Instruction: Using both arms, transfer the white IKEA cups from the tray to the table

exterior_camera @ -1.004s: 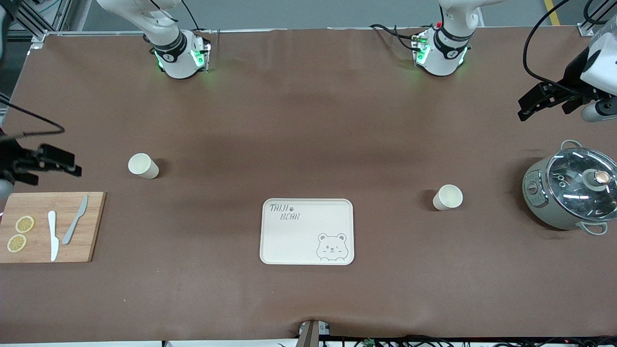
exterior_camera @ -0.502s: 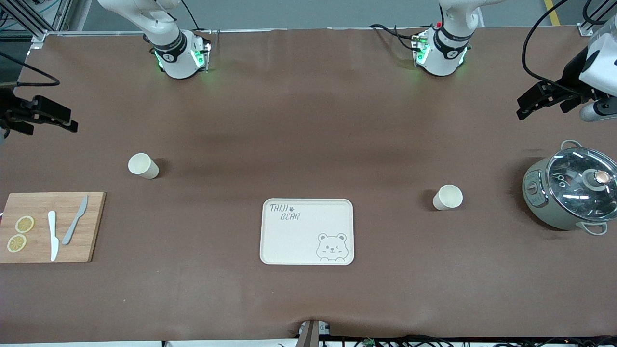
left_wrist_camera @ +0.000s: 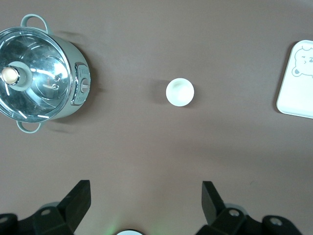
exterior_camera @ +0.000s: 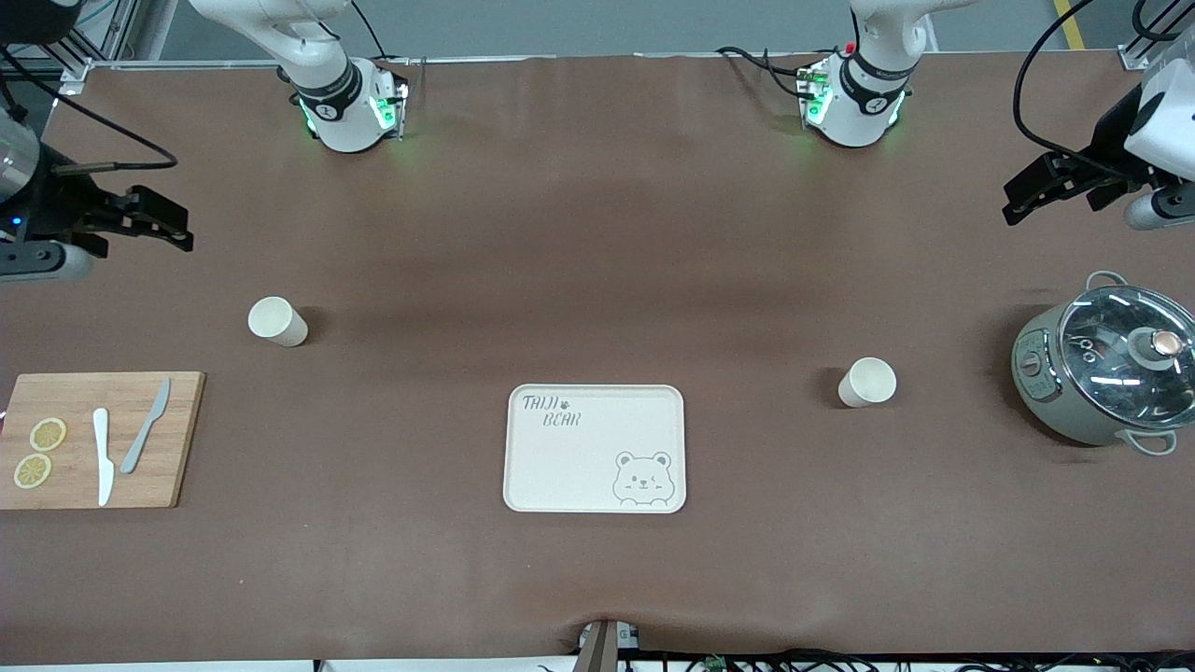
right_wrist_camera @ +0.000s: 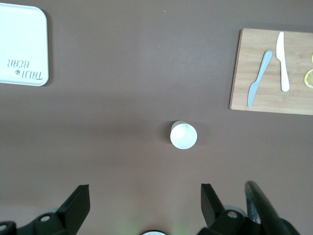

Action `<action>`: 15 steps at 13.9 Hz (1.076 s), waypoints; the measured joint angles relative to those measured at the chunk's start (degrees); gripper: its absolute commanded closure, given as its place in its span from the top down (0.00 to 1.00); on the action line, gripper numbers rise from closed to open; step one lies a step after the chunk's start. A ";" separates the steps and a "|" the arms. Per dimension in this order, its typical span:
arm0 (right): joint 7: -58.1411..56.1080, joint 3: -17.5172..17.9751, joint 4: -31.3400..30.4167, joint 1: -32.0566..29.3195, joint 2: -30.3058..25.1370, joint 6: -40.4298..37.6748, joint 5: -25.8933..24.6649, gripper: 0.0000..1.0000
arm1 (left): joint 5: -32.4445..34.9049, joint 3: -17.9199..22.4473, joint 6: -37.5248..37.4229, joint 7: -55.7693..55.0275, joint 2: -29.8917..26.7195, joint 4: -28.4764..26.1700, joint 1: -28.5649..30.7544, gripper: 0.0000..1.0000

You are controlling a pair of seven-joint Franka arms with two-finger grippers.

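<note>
Two cream-white cups stand upright on the brown table. One cup [exterior_camera: 277,321] stands toward the right arm's end and also shows in the right wrist view [right_wrist_camera: 184,135]. The other cup [exterior_camera: 866,383] stands toward the left arm's end and also shows in the left wrist view [left_wrist_camera: 180,92]. My right gripper [exterior_camera: 154,224] is open and empty, high over the table at the right arm's end, apart from its cup; in its wrist view [right_wrist_camera: 145,198] the jaws stand wide. My left gripper [exterior_camera: 1027,198] is open and empty, high over the left arm's end; its jaws [left_wrist_camera: 145,198] stand wide.
A white bear tray [exterior_camera: 595,448] lies between the cups, nearer the front camera. A wooden board [exterior_camera: 177,439] with two knives and lemon slices lies at the right arm's end. A grey-green pot [exterior_camera: 1106,375] with a glass lid stands at the left arm's end.
My right gripper has moved from over the board's edge up toward the arms' bases and then inward toward the table's middle. My left gripper has barely shifted. The cups have not moved.
</note>
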 measured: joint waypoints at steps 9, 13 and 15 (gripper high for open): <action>-4.31 -3.43 -7.31 -4.54 -5.85 4.70 -0.02 1.00 | -0.03 -0.27 -0.30 0.00 -0.04 -0.41 -0.01 1.00; -4.36 -3.38 -6.96 -4.54 -6.17 4.09 -0.03 1.00 | -0.04 -0.88 -0.33 0.00 -0.08 -0.69 -0.14 1.00; -4.36 -3.33 -6.96 -4.54 -6.17 3.80 -0.03 1.00 | -0.04 -1.58 -0.55 0.00 -0.28 -0.69 -0.21 1.00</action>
